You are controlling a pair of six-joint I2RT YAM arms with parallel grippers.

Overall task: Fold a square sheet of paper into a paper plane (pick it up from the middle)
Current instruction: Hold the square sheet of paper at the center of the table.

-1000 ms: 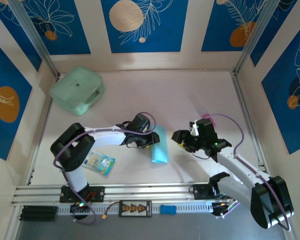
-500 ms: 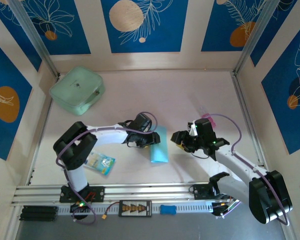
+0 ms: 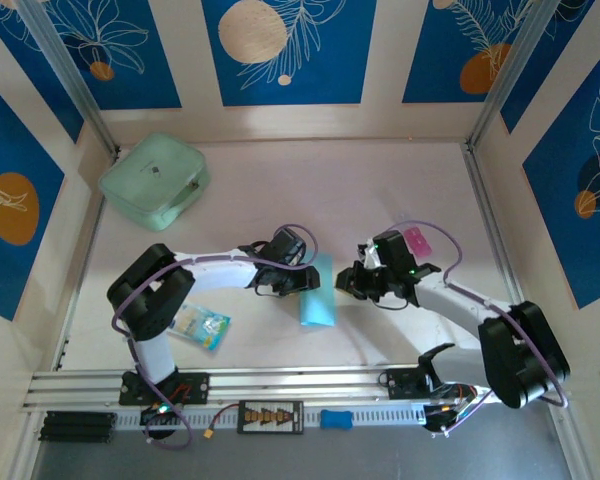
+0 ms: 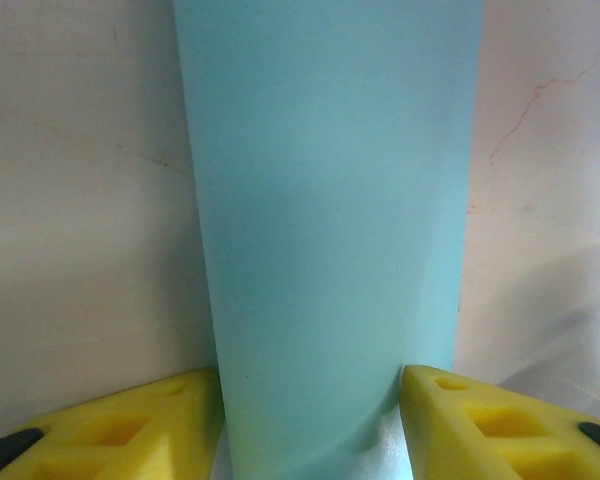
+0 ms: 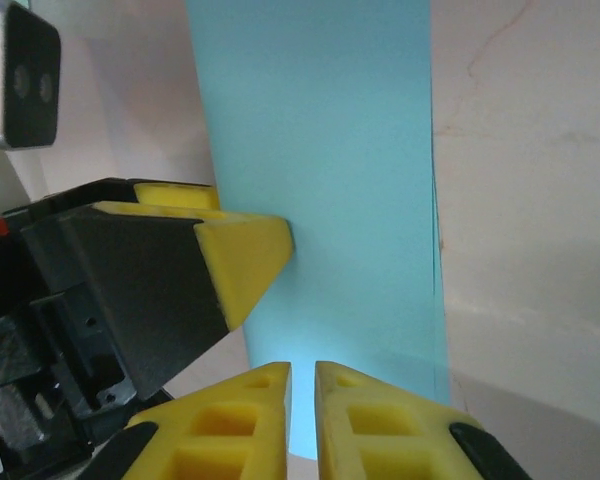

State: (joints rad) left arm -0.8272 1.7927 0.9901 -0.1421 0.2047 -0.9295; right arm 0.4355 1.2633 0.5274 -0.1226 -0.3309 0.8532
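Both grippers sit at the square sheet of paper (image 3: 318, 295), well apart from the mint-green pouch (image 3: 152, 180): left gripper (image 4: 310, 405) spread astride it, right gripper (image 5: 302, 400) nearly pressed together, perhaps pinching its edge. Likely light, limp; best held mid-crease.

there's a mint-green zip pouch (image 3: 153, 180) sitting in the far-left corner of the pale table (image 3: 280, 190), a little printed blue-and-white packet (image 3: 200, 325) near the front left, and some small pink thing (image 3: 417, 240) over toward the right
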